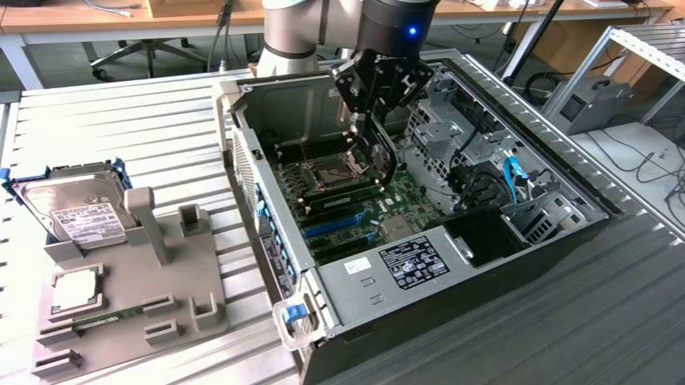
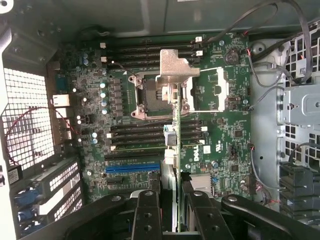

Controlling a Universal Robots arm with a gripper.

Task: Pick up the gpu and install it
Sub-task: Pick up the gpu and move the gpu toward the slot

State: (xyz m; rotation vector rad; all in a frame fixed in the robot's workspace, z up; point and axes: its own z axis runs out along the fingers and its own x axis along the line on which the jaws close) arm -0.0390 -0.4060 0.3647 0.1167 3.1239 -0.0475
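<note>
My gripper hangs over the open computer case, shut on the gpu, which hangs on edge below the fingers above the motherboard. In the wrist view the gpu appears edge-on as a thin green line between the two black fingers, with its silver bracket at the far end over the processor socket. The gripper clamps the card's near end. The blue expansion slot lies on the board a little to one side of the card's edge.
On the exterior view's left a grey fixture tray holds a hard drive, a processor and a memory stick. Drive cages and cables crowd the case's right side. The case walls rise around the motherboard.
</note>
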